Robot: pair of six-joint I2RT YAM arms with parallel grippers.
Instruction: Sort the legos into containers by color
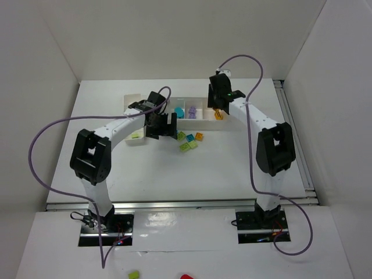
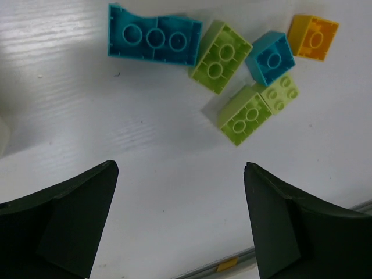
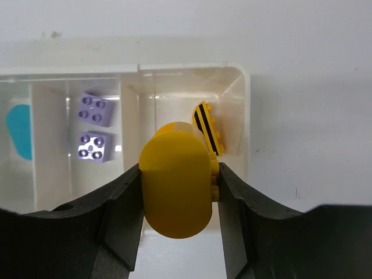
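The right jaws are clamped on a rounded yellow piece (image 3: 176, 183), one pad on each flat side; they hold it over the near wall of the long tray (image 3: 192, 70), at its right-end compartment, and whether it touches the tray cannot be told; in that compartment a yellow piece with black stripes (image 3: 207, 129) leans against the far right wall; the middle compartment holds two purple bricks (image 3: 96, 108), one behind the other, studs up; a teal brick (image 3: 20, 131) shows in the left compartment

The left jaws stand wide apart with nothing between them, above bare worktop (image 1: 174, 174); just beyond them lies a loose cluster: a long teal brick (image 2: 154, 39), a lime brick (image 2: 221, 56) touching its end, a small teal brick (image 2: 271, 57), an orange brick (image 2: 314, 37) just beside that, and nearer the jaws another lime brick (image 2: 247, 113) against a pale lime one (image 2: 280, 93)

From above, the smaller tray (image 1: 132, 100) sits left of the long tray, partly under the left arm, with a lime piece (image 1: 135, 135) at its near end
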